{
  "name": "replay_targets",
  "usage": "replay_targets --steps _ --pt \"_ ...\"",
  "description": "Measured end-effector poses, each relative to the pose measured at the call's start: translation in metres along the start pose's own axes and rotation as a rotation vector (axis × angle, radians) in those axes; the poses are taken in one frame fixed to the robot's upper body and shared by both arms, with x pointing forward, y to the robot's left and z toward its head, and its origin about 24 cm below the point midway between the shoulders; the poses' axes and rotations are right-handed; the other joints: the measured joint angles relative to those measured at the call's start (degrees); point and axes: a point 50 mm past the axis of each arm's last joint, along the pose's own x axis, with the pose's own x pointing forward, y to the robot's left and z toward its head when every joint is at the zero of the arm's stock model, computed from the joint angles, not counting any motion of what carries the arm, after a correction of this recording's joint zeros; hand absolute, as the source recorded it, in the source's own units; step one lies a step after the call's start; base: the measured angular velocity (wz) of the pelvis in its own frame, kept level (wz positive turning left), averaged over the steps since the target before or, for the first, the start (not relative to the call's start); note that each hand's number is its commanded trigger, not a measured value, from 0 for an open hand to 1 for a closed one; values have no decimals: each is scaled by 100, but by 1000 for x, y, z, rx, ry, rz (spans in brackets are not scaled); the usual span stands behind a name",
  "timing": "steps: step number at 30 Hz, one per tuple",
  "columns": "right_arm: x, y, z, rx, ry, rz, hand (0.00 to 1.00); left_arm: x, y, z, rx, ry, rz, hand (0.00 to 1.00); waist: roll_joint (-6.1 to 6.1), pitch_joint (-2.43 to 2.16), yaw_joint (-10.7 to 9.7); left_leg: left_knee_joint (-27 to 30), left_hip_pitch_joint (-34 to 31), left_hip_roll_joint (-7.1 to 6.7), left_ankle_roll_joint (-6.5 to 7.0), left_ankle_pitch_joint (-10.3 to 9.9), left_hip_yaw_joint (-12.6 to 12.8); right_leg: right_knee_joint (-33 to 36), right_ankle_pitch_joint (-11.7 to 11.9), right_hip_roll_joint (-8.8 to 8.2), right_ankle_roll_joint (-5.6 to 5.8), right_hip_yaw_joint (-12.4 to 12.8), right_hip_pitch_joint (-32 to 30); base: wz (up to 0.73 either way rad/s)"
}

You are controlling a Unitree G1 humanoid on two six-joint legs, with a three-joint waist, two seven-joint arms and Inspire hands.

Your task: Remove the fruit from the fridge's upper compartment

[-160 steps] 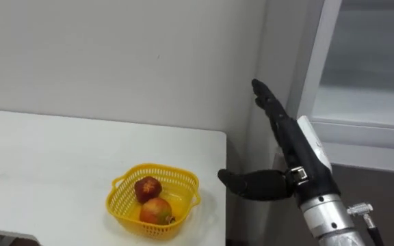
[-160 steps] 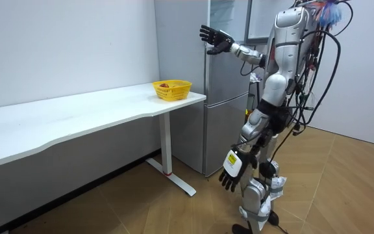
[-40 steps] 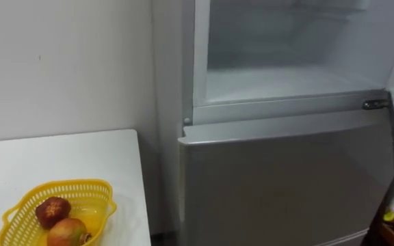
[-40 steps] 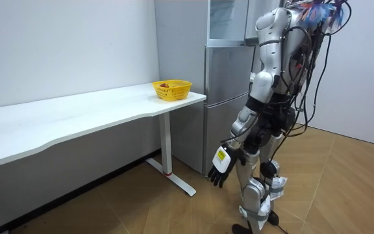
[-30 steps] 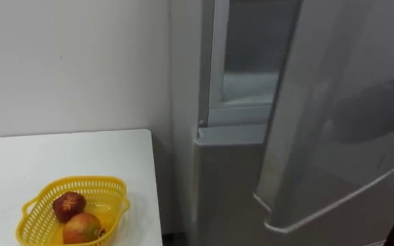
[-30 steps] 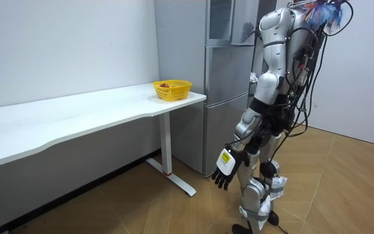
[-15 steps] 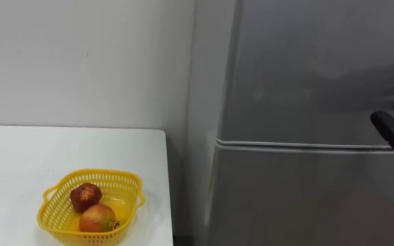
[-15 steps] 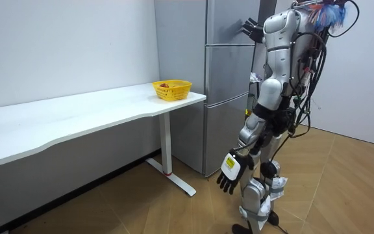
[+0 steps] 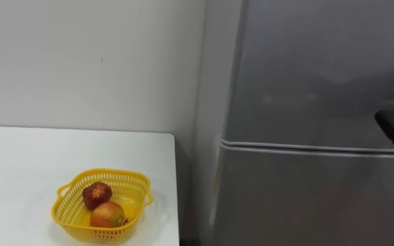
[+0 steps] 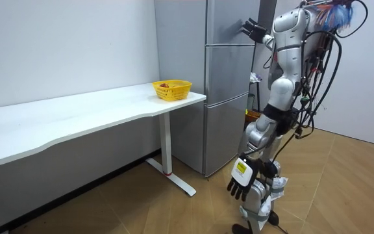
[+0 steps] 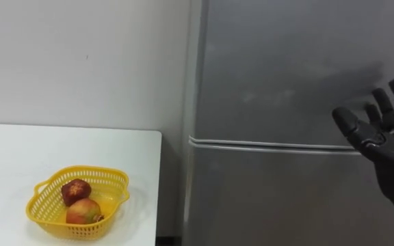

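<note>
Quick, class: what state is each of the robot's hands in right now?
Left hand: open, hanging empty.
Right hand: open, held up near the fridge door.

Two head-camera eye views look forward from close range at a closed grey fridge (image 9: 306,102) and the end of a white table (image 9: 19,157) holding a yellow basket (image 9: 101,234). Both share this scene. The right eye view sits slightly further right and takes in more of the right hand (image 11: 382,140) at its edge. The room view stands well back, showing most of the robot facing the fridge, with the table stretching to the room view's left.
</note>
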Motion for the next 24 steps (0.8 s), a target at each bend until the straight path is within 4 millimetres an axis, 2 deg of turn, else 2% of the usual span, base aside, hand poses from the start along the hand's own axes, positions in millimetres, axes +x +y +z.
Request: replay_targets --steps 6,9,12,14,19,21,23,24 --pt "1 0 2 -62 -8 -43 0 0 1 2 -4 -23 4 0 -26 -3 -32 2 -7 -9 2 0 -1 -24 3 -5 4 -19 12 1" --pt "1 3 8 -176 -34 -80 0 0 4 2 -25 -32 19 0 -27 -11 -118 3 -34 -21 11 4 -6 -33 5 -10 10 -61 5 9" --pt "1 6 18 -336 -89 -142 0 0 6 3 -43 -39 43 0 35 -20 -175 -14 -20 -37 19 8 -53 -52 8 4 27 -87 63 10" --pt "-5 6 25 -414 -128 -184 0 0 6 4 -46 -41 45 0 76 -42 -200 -32 18 -36 20 8 -58 -132 13 8 36 -115 145 10" --pt "-23 -6 40 -569 -201 -342 0 1 8 9 -31 -52 66 0 109 -45 -199 -114 6 -39 19 8 -27 -123 -19 10 48 -67 89 -1" --pt "-29 -14 43 -589 -215 -418 0 1 8 11 -31 -56 72 0 127 -33 -205 -127 9 -38 19 8 0 -124 -23 11 51 -62 87 -6" --pt "-38 -23 44 -605 -213 -504 0 1 8 15 -20 -63 79 0 158 10 -228 -137 4 -39 20 8 12 -129 -27 10 56 -56 69 0" --pt "-40 -26 43 -610 -208 -520 0 1 9 16 -18 -66 80 0 143 16 -233 -145 1 -39 20 7 16 -130 -29 10 57 -50 59 -6"
